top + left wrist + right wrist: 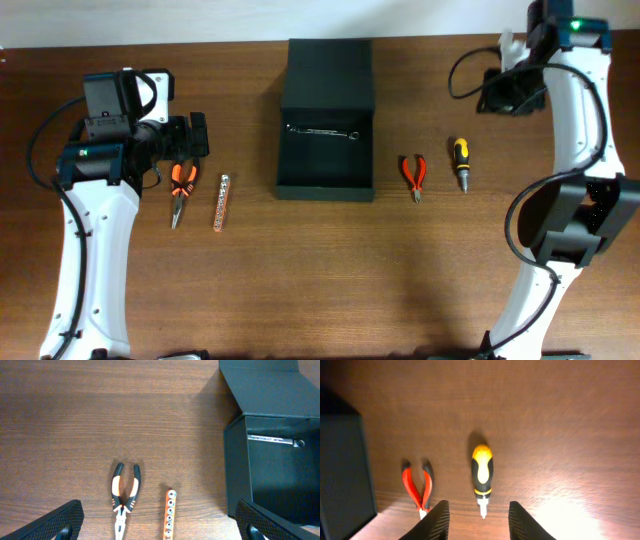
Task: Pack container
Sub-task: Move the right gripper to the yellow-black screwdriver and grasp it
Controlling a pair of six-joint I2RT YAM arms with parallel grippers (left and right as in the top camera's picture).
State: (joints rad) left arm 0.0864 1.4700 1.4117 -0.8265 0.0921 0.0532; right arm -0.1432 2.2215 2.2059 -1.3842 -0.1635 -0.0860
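The container [325, 165], a dark box with its flap lid open at the back, stands mid-table with a silver wrench [322, 130] inside. Left of it lie orange-black pliers [180, 190] and an orange socket rail [222, 200]. Right of it lie red pliers [414, 175] and a yellow-black screwdriver [461, 162]. My left gripper [195, 135] is open and empty above the pliers [125, 495] and rail [170, 505]; the container [237, 465] is to its right. My right gripper [479, 525] is open and empty, raised over the screwdriver [482, 472] and red pliers [417, 487].
The wooden table [320, 280] bears only these tools and the box. The right arm's base and cable [570, 220] stand at the right edge, and the left arm's link [95, 250] runs along the left side. The container's edge [342, 470] shows in the right wrist view.
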